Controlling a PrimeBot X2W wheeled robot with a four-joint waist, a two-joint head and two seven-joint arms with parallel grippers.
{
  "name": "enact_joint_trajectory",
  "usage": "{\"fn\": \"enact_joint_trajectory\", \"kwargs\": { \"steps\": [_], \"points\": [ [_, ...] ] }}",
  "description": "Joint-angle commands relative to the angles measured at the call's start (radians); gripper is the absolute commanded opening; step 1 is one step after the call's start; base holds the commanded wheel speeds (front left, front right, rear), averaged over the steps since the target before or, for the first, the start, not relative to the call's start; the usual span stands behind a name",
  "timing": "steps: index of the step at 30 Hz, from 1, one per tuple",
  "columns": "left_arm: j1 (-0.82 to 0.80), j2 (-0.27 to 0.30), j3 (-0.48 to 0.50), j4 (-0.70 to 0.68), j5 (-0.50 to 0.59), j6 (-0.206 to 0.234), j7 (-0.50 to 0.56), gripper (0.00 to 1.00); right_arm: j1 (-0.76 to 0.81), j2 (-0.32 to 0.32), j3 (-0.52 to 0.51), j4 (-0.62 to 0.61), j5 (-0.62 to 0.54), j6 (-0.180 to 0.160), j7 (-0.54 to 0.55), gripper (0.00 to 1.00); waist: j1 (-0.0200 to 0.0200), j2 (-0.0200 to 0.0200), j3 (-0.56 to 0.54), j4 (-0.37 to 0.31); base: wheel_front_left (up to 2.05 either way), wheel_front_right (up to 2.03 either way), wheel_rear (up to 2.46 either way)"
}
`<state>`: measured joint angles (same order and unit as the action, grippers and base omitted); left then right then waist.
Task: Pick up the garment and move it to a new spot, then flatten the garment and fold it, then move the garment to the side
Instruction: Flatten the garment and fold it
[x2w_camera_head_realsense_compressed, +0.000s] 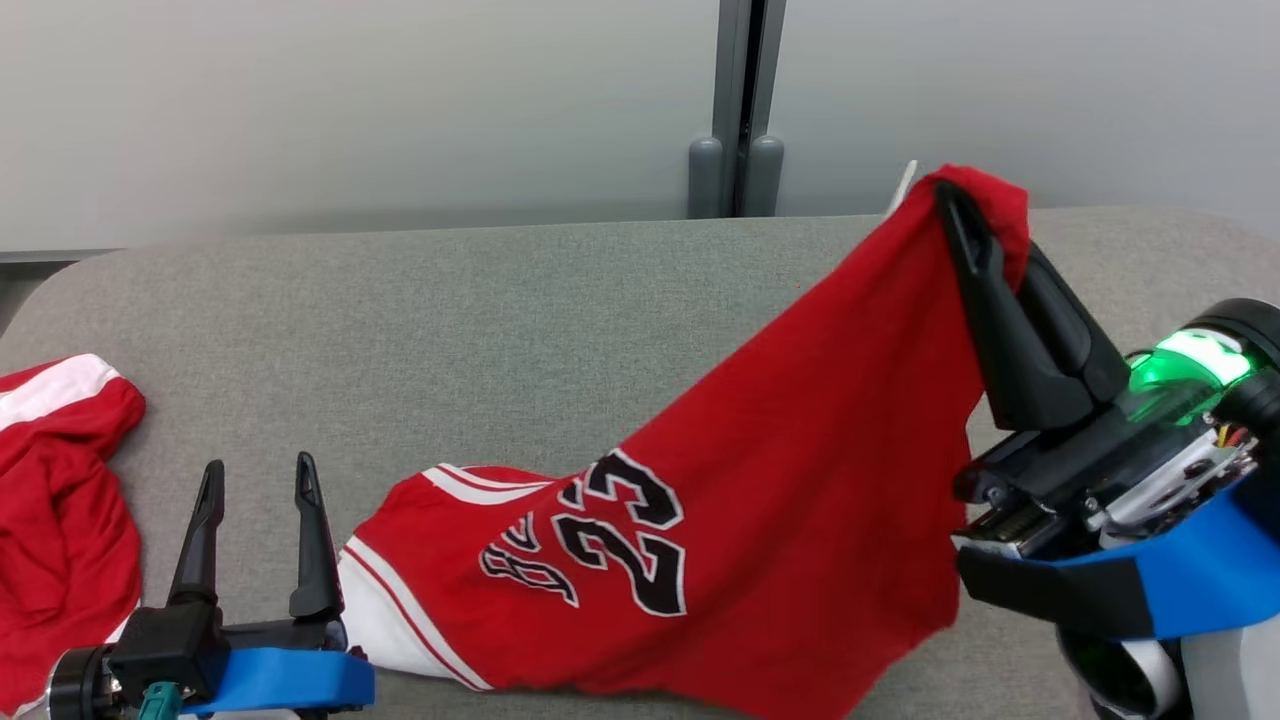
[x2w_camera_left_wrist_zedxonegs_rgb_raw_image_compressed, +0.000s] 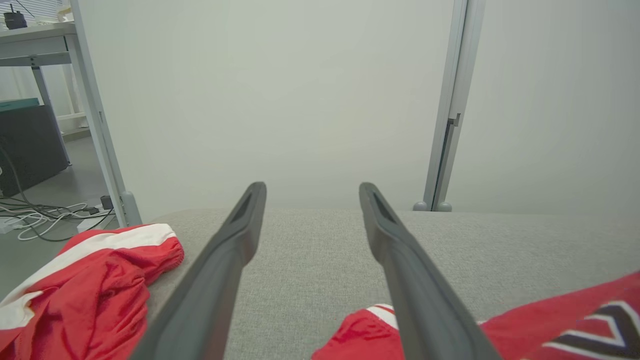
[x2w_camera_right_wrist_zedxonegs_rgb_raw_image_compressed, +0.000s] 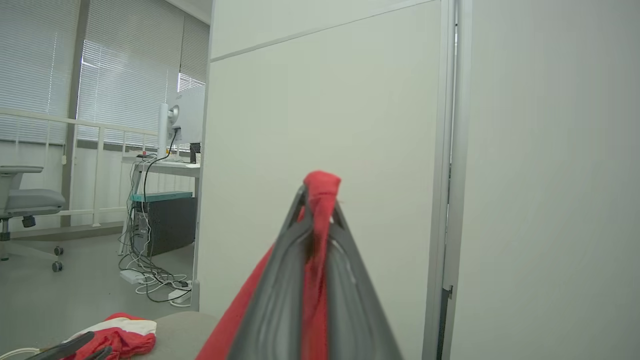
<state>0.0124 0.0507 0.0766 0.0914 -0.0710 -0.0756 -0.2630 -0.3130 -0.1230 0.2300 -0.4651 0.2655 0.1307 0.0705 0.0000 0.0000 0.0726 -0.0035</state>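
Grey fabric covers the table (x2w_camera_head_realsense_compressed: 500, 300), and behind the table's back edge stands a pale partition wall (x2w_camera_head_realsense_compressed: 350, 100) with a grey post (x2w_camera_head_realsense_compressed: 737, 100). The red jersey (x2w_camera_head_realsense_compressed: 780, 480), the garment of the task, stretches from left of the middle of the table across to the right. Its lower part, with the black number 23 (x2w_camera_head_realsense_compressed: 625, 540) and the white trim (x2w_camera_head_realsense_compressed: 400, 610), rests on the table near the front edge. One corner is held up above the table, toward the back right.

The right gripper (x2w_camera_head_realsense_compressed: 975, 215) has this corner. Its two dark fingers are pressed together on the cloth, and a small red bunch of cloth comes out over the fingertips. From there the cloth goes down in a slope to the table surface.

The left gripper (x2w_camera_head_realsense_compressed: 258, 475) is at the table's front edge, on the left half. Its fingers are spread wide apart and point toward the back edge. Nothing is between them, and the grey table fabric shows in the gap. The white-trimmed end of the jersey lies just beside this gripper; I cannot tell if it touches.

At the table's left end lies a second red garment (x2w_camera_head_realsense_compressed: 55, 480) with a white band, crumpled and well apart from the jersey.
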Motion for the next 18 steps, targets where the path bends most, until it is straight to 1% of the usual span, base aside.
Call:
{"fn": "enact_joint_trajectory", "kwargs": {
  "steps": [1, 6, 10, 14, 15, 18],
  "points": [
    [-0.023, 0.000, -0.009, 0.000, -0.004, 0.000, -0.003, 1.00, 0.021, 0.007, -0.028, 0.016, 0.009, 0.000, 0.006, 0.00, 0.0000, 0.0000, 0.009, 0.009, 0.00, 0.00, 0.00],
    [-0.036, 0.000, -0.014, 0.006, -0.010, 0.003, -0.003, 1.00, 0.033, 0.010, -0.086, 0.083, 0.023, 0.000, -0.011, 0.00, 0.0000, 0.0000, 0.024, 0.026, 0.00, 0.00, 0.00],
    [-0.043, -0.001, -0.012, 0.008, -0.010, 0.002, -0.003, 1.00, 0.017, -0.002, -0.123, 0.159, 0.026, 0.000, -0.038, 0.00, 0.0000, 0.0000, 0.031, 0.039, 0.00, 0.00, 0.00],
    [-0.051, -0.001, -0.019, 0.010, -0.015, 0.004, -0.003, 1.00, -0.029, -0.025, -0.161, 0.283, 0.022, 0.000, -0.075, 0.00, 0.0000, 0.0000, 0.041, 0.057, 0.00, 0.00, 0.00],
    [-0.051, -0.001, -0.019, 0.010, -0.015, 0.004, -0.003, 1.00, -0.029, -0.025, -0.161, 0.283, 0.022, 0.000, -0.075, 0.00, 0.0000, 0.0000, 0.041, 0.057, 0.00, 0.00, 0.00],
    [-0.062, -0.001, -0.033, 0.012, -0.021, 0.006, -0.003, 1.00, -0.073, -0.051, -0.181, 0.407, 0.014, 0.000, -0.110, 0.00, 0.0000, 0.0000, 0.051, 0.077, 0.00, 0.00, 0.00]
  ]
}}
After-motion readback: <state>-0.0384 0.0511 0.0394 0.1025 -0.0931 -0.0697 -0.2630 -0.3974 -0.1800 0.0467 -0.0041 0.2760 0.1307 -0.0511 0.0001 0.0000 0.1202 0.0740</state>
